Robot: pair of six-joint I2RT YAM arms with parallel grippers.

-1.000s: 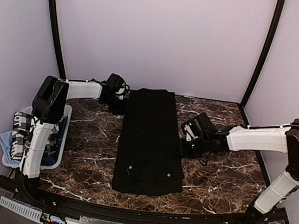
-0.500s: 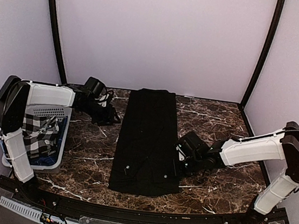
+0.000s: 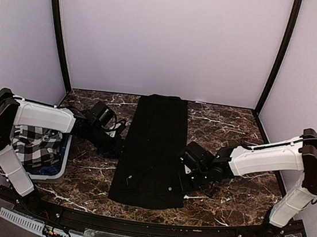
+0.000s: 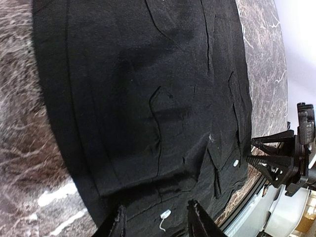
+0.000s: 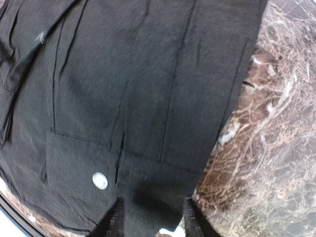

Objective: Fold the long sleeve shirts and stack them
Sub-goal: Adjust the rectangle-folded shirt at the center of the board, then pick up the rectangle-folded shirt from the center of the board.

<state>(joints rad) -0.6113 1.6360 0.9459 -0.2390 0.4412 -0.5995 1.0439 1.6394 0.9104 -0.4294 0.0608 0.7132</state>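
One long sleeve shirt (image 3: 156, 135), plain black, lies folded into a long strip down the middle of the marble table (image 3: 236, 191). My left gripper (image 3: 121, 146) is at its left edge, about two thirds of the way toward me. In the left wrist view the left gripper (image 4: 158, 224) is open over the black cloth (image 4: 148, 98), above a small white tag (image 4: 165, 215). My right gripper (image 3: 184, 169) is at the shirt's right edge. Its wrist view shows the right gripper (image 5: 153, 222) open, straddling the hem (image 5: 123, 89) near a pale button (image 5: 99, 180).
A white slatted basket (image 3: 67, 142) stands at the left table edge, holding a black-and-white checked cloth (image 3: 37, 141) and something blue (image 3: 45, 169). Dark corner posts (image 3: 59, 31) and pale walls close in the back and sides.
My left arm moved toward me along the shirt's left edge. My right gripper slid toward me along the right edge and opened. The shirt's near end shifted slightly left.
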